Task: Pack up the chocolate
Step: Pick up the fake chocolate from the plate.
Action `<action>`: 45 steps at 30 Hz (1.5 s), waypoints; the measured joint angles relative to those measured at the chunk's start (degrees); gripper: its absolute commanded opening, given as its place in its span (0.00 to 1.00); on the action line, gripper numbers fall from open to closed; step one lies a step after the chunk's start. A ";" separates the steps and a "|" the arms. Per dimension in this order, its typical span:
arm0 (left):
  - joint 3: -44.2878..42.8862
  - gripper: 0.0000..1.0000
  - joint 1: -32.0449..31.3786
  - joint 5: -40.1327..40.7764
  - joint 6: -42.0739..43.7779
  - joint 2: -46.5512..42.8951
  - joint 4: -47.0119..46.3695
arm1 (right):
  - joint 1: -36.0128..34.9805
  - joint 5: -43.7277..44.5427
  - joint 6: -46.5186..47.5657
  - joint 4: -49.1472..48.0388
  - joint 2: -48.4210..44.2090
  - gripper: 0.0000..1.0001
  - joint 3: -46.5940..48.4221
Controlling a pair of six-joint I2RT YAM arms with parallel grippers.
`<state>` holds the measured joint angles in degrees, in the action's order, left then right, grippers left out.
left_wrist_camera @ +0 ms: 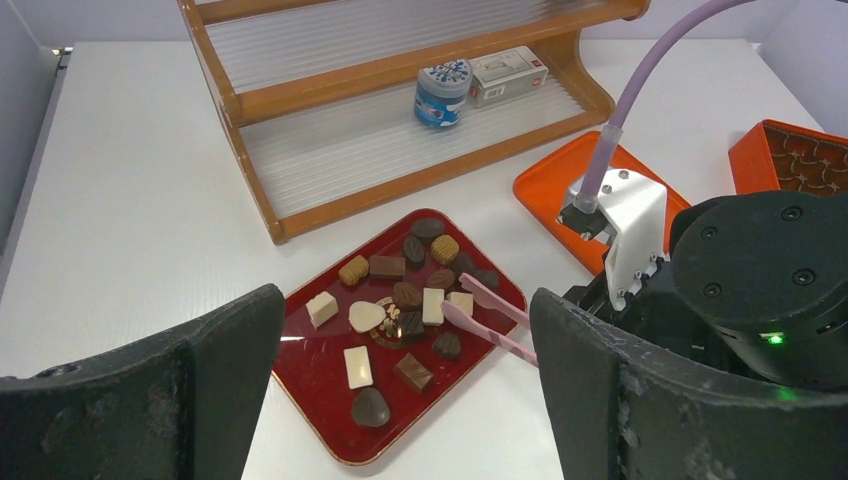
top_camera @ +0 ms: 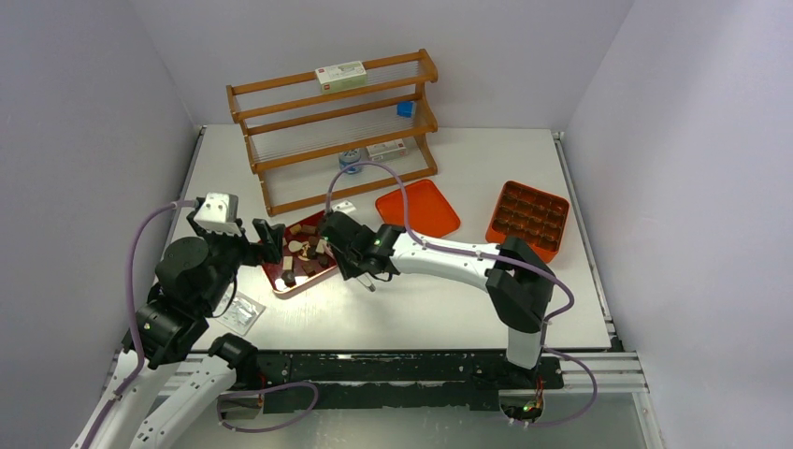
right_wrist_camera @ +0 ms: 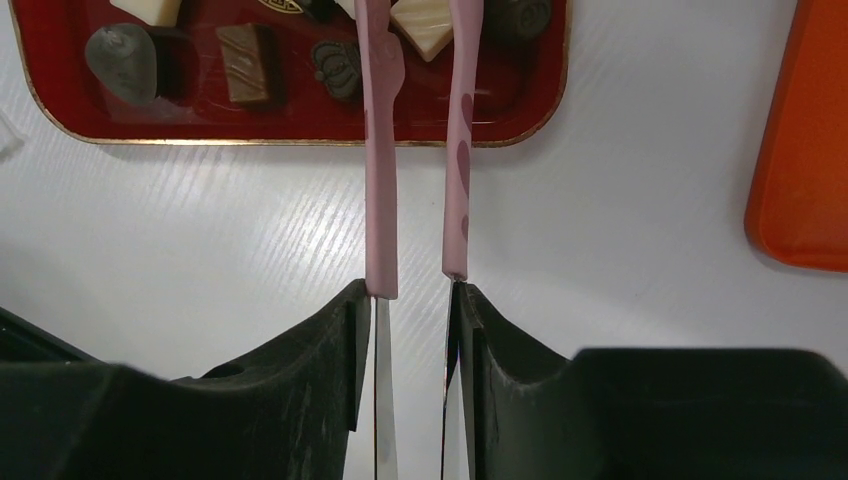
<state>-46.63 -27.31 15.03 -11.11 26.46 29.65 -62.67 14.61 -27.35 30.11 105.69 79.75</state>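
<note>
The chocolate (left_wrist_camera: pixel 357 366), several dark, brown and cream pieces, lies on a dark red tray (left_wrist_camera: pixel 320 380) left of centre, and shows in the top view (top_camera: pixel 304 248) and the right wrist view (right_wrist_camera: pixel 250 62). My right gripper (right_wrist_camera: pixel 412 290) is shut on the pink tongs (right_wrist_camera: pixel 380 200). The tongs (left_wrist_camera: pixel 490 325) reach over the tray's right side, their tips apart on either side of a cream piece (right_wrist_camera: pixel 425 25). My left gripper (left_wrist_camera: pixel 405 295) is open and empty, hovering at the tray's near left (top_camera: pixel 271 238).
An orange compartment box (top_camera: pixel 528 220) sits at the right with its orange lid (top_camera: pixel 418 208) beside it. A wooden rack (top_camera: pixel 337 131) with small boxes and a blue jar (left_wrist_camera: pixel 441 90) stands behind. A clear wrapper (top_camera: pixel 241 313) lies near the left arm.
</note>
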 measured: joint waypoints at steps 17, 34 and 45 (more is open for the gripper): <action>0.33 0.97 0.00 0.24 0.35 0.00 0.00 | 0.11 -1.18 0.61 0.24 -6.23 0.31 -1.31; 0.31 0.98 0.00 -5.42 -0.37 8.52 -0.04 | 14.97 -0.94 -0.55 5.31 -17.20 0.31 -2.75; 2.14 0.97 0.00 -8.90 0.24 8.46 -0.90 | 39.26 0.28 2.27 8.35 -23.52 0.32 -7.10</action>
<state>-44.49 -27.31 6.13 -10.87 34.92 28.75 -23.42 14.90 -25.08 38.46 82.17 72.64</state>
